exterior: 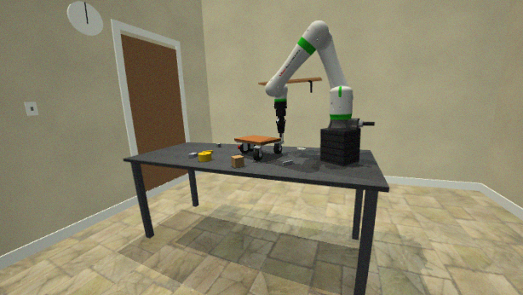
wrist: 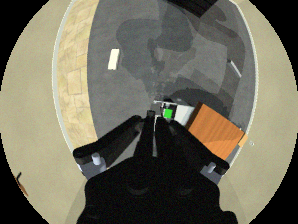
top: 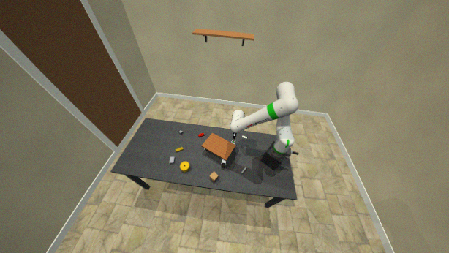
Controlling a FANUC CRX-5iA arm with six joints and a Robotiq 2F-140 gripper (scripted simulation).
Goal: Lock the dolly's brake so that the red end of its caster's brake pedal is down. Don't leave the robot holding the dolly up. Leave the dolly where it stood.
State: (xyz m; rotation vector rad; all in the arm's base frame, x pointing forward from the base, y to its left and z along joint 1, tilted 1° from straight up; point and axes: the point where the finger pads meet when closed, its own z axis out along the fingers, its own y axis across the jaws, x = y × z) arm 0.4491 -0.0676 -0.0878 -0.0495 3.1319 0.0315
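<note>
The dolly (top: 219,145) is a small wooden platform on black casters, standing on the dark table; it also shows in the side view (exterior: 256,140) and in the wrist view (wrist: 214,129). My gripper (top: 233,139) is shut and empty, pointing straight down just above the dolly's corner nearest the robot base. In the side view the fingertips (exterior: 281,132) hang right beside that platform corner. In the wrist view the closed fingertips (wrist: 154,120) sit next to the green end of the caster's brake pedal (wrist: 169,113). The pedal's red end is hidden.
Small loose objects lie on the table: a yellow disc (top: 185,166), a tan cube (top: 213,176), a red block (top: 201,134), a yellow bar (top: 178,149), grey blocks (top: 171,159) and a white piece (top: 244,137). The robot's black pedestal (exterior: 340,146) stands at the right.
</note>
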